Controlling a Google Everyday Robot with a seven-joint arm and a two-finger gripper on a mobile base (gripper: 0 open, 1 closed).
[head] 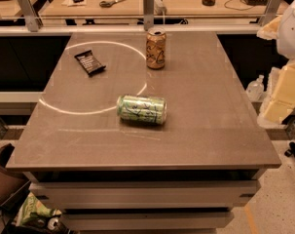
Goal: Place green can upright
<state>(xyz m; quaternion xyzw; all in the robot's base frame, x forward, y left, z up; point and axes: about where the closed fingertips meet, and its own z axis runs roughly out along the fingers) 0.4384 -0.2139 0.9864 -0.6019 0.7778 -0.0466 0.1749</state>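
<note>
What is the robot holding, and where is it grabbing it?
Nothing that shows: the tool is partly in view at the right edge, and the green can lies on its side on the table.

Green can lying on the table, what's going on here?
Nobody is touching it. The green can lies on its side near the middle of the table. The robot's gripper is partly in view at the right edge. A tan can stands upright farther back, and a black snack wrapper lies flat to its left. The green can is not yet stood up.
</note>
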